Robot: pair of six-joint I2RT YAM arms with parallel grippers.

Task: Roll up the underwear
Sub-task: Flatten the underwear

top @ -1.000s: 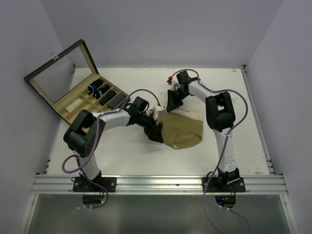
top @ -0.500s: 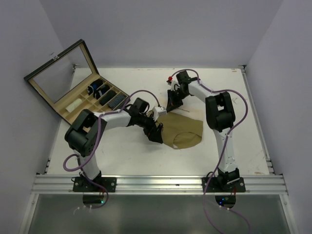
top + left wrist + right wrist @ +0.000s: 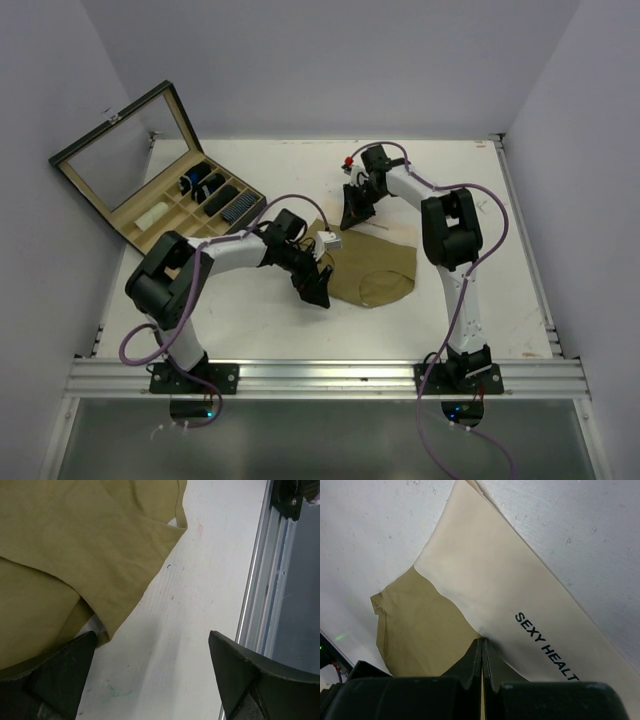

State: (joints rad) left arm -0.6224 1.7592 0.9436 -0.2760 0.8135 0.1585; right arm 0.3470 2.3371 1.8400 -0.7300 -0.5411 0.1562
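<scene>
Waistband lettering (image 3: 547, 647): last word's end hidden behind right gripper (image 3: 482, 642) body, beside its jaws. Underwear (image 3: 75, 545): runs off-frame beyond left gripper (image 3: 152, 636) jaws; edge hidden under one finger.

White table (image 3: 260, 330) between plain pale lilac walls (image 3: 330, 60), an aluminium rail (image 3: 330, 378) along its near edge

The plain olive-khaki fabric underwear (image 3: 375, 272) has a broad cream waistband (image 3: 485, 570) with black block lettering. The flat tabletop (image 3: 250, 320) is white. The open wooden box (image 3: 125, 226) is pale tan, dark-rimmed — its fabric rolls (image 3: 215, 195) blue and black.
</scene>
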